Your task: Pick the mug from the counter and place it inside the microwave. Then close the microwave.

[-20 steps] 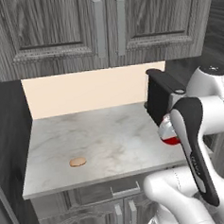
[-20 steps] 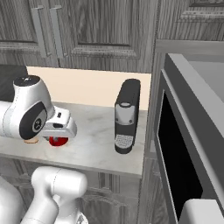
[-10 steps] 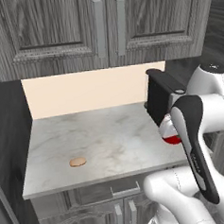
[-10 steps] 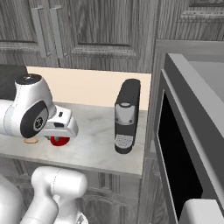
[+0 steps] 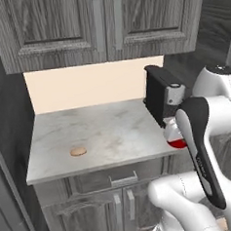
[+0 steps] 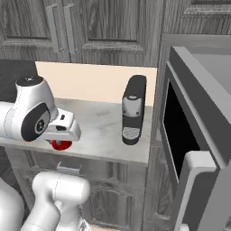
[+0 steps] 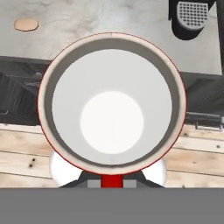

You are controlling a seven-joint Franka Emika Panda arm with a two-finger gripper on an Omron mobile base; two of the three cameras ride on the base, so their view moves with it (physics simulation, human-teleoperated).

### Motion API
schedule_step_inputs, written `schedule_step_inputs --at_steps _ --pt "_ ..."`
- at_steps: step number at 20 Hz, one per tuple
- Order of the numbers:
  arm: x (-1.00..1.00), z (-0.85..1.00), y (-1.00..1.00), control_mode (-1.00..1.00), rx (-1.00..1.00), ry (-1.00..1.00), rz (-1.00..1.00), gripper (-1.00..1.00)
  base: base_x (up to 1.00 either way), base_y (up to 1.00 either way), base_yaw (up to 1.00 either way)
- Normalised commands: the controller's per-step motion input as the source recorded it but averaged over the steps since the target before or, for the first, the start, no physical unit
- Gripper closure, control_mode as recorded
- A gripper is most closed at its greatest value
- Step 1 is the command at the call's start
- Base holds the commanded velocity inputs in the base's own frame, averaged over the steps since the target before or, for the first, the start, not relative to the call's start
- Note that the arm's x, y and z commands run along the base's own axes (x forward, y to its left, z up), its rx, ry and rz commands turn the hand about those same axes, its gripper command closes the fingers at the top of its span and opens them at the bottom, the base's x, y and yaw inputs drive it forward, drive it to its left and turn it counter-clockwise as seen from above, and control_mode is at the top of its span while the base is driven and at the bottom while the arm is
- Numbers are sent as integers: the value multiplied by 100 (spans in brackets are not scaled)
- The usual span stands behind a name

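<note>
My gripper (image 5: 174, 132) is shut on the red mug (image 5: 177, 142), which hangs by the middle of the counter's (image 5: 104, 130) front edge. From the right, the mug (image 6: 61, 144) shows as a red patch under the gripper (image 6: 63, 135), by the counter's (image 6: 101, 135) front edge. In the hand view the mug's (image 7: 112, 105) empty white inside faces the camera, over the counter (image 7: 109, 17) edge, cabinet fronts and wood floor. The fingertips show on either side of the mug's red handle. The microwave (image 6: 198, 85) stands at the right with its door (image 6: 198, 191) swung open.
A black coffee machine (image 5: 160, 97) (image 6: 133, 110) (image 7: 190, 17) stands at the counter's right end, between the mug and the microwave. A flat tan cookie (image 5: 78, 151) (image 7: 26, 24) lies near the counter's front left. Grey cabinets (image 5: 96, 26) hang above.
My base has backed slightly away from the counter, carrying the hand and the mug with it; the grip has not changed and nothing else has moved.
</note>
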Motion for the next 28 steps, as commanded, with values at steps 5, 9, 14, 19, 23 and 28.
schedule_step_inputs --at_steps 5,9,14,19,23,28 --pt "0 0 0 100 0 0 0 100 -74 13 -5" --pt "0 0 0 100 0 0 0 100 -96 15 -14" --pt "0 0 0 100 0 0 0 100 -99 7 -39" --pt "0 0 0 100 0 0 0 100 -87 4 -75" --pt "0 0 0 100 0 0 0 100 -60 8 -83" --pt "0 0 0 100 0 0 0 100 -37 -19 -71"
